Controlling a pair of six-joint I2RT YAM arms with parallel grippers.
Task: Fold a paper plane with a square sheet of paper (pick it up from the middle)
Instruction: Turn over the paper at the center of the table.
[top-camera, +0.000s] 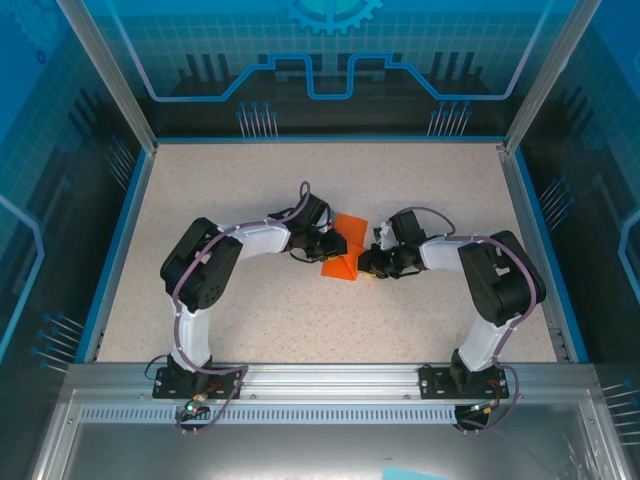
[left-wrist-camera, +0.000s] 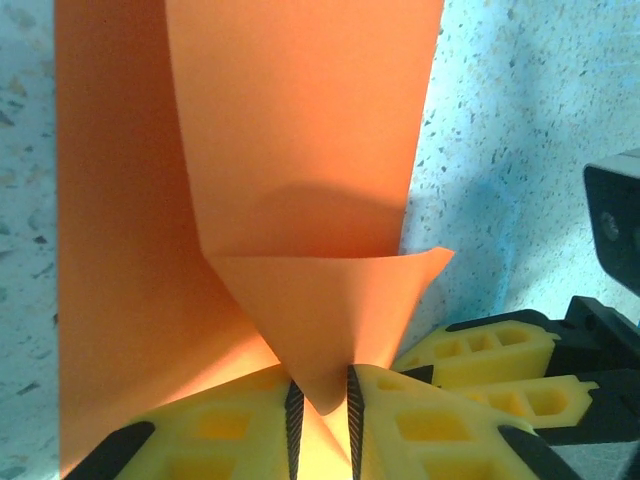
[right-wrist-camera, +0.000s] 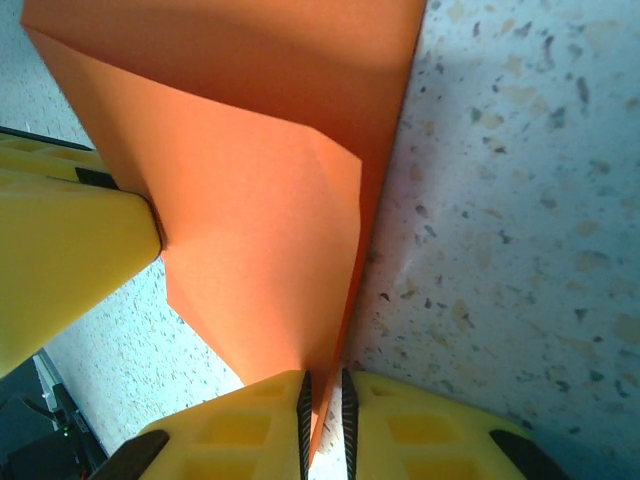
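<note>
The paper plane (top-camera: 341, 259) is a folded orange sheet in the middle of the table, between both arms. My left gripper (top-camera: 330, 246) meets it from the left. In the left wrist view its jaws (left-wrist-camera: 321, 402) are closing on a pointed, curled corner of the paper (left-wrist-camera: 300, 180). My right gripper (top-camera: 367, 263) comes in from the right. Its jaws (right-wrist-camera: 323, 402) are slightly open around a thin folded edge of the paper (right-wrist-camera: 260, 230), which stands up off the table. The right gripper's yellow fingers (left-wrist-camera: 480, 355) lie just right of the left jaws.
The speckled beige table (top-camera: 300, 330) has a blue raised border (top-camera: 118, 250) and transparent walls around it. In the right wrist view a yellow finger (right-wrist-camera: 60, 250) of the left gripper touches the paper's left side.
</note>
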